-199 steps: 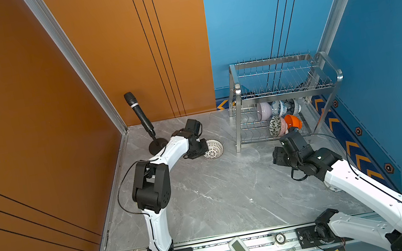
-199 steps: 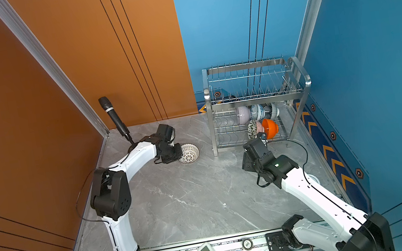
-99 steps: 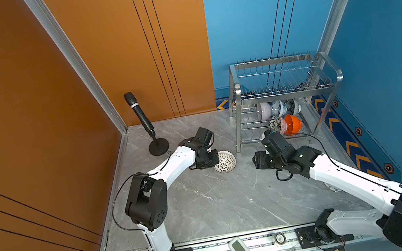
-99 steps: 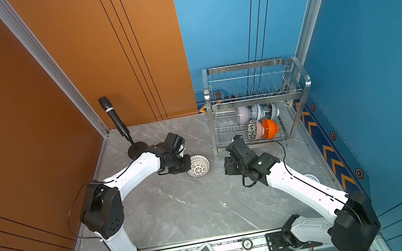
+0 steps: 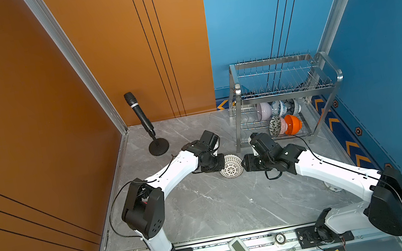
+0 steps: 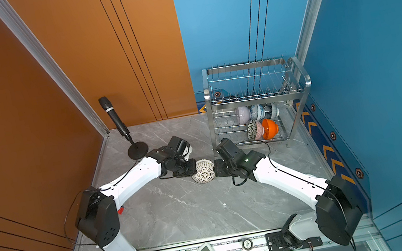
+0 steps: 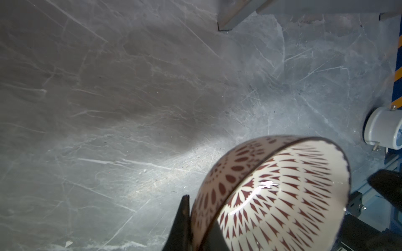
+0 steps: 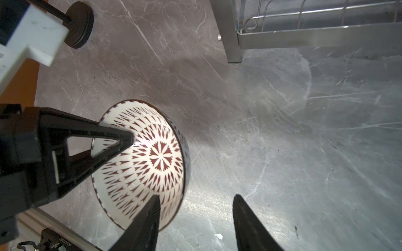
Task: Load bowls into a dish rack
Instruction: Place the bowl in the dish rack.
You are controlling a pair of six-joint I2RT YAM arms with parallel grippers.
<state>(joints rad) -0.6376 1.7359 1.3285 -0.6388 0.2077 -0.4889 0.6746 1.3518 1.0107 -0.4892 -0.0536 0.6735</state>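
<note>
Pinching lattice bowl (image 5: 231, 167) by near rim in left gripper (image 5: 221, 164), tipping its mouth toward right arm, over surface (image 5: 209, 208) near dish rack (image 5: 284, 94) | straddling far rim with right gripper (image 8: 195, 219) spread, not clamping | judging right arm nearer rack

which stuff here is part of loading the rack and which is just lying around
Job: lattice bowl, left tool, right tool, dish rack, orange bowl, lilac bowl, leaf bowl, floral bowl, dark blue bowl.
Lying about: microphone, white gadget.
</note>
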